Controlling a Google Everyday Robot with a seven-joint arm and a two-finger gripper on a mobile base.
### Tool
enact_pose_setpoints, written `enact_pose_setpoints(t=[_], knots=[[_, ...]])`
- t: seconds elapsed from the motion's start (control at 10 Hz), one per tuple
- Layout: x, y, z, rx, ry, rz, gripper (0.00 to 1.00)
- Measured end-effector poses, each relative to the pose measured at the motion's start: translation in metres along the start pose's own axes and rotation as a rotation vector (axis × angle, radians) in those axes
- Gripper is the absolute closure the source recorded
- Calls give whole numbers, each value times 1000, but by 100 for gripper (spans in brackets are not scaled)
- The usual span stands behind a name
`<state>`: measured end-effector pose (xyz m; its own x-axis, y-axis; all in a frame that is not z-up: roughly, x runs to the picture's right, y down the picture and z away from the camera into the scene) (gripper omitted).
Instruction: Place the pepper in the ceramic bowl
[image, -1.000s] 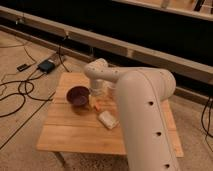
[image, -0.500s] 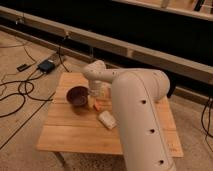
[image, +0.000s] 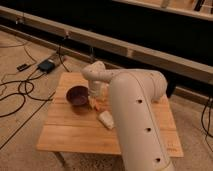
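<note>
The ceramic bowl (image: 77, 95) is dark maroon and stands on the left part of the wooden table (image: 65, 135). My gripper (image: 95, 100) reaches down to the table just right of the bowl, at the end of the white arm (image: 135, 110). The orange pepper (image: 98, 105) shows as a small orange patch right at the gripper's tip, low over or on the table, outside the bowl. The arm hides most of it.
A pale rectangular block (image: 106, 120) lies on the table just in front of the gripper. Black cables (image: 20, 92) and a dark box (image: 46, 65) lie on the floor to the left. A long rail (image: 150, 55) runs behind the table.
The gripper has come down slightly beside the bowl, and the arm's big link has shifted a little across the table. The bowl and the pale block have not moved.
</note>
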<state>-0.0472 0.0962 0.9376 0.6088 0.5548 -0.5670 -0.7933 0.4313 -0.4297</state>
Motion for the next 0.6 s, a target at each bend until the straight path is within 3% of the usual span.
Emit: enact_pose_setpoints(t=[0.3,0.6], knots=[[7,-15,-13,4,-2,86,96],[5,-32,-41,23,-47,153,100]])
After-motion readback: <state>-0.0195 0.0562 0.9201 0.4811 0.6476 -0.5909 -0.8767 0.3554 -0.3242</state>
